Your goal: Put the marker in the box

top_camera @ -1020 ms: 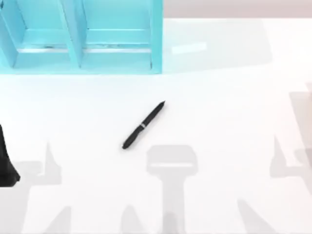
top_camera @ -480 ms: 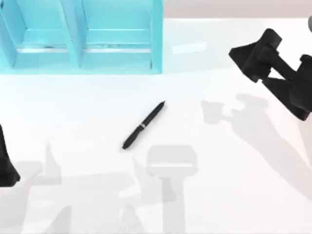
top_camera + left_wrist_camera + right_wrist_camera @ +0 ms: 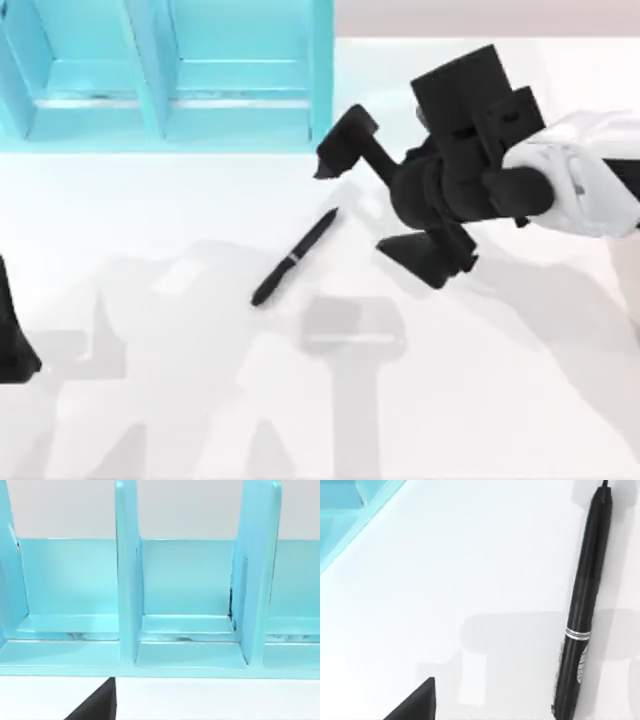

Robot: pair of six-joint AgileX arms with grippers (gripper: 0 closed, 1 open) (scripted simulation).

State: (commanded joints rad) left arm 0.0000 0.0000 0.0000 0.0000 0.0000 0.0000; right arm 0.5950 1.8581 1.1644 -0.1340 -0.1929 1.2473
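The task is at its start: the marker lies flat on the white table, untouched, near the middle and aslant, with its tapered tip toward the box and its blunt end toward the near edge. Nothing is inside the box as far as I can see; its light blue compartments stand bare at the back left of the table, well apart from the marker.

My right gripper hangs above the table just to the right of the marker's tip, between it and the box's right-hand corner. Its 2 fingers are spread wide, 1 toward the box and 1 toward the near side, and they clasp nothing. In the right wrist view the marker runs along the table with its silver band showing clearly, and a corner of the box sits off to the side.

My left arm is parked at the table's left edge, and whether its fingers are apart or together I cannot tell.

By my reckoning everything is left to do: bring the right gripper down over the marker, close on it, lift it, carry it to the box and let go.

I can read no brand, label or writing on the marker, the box or the arms
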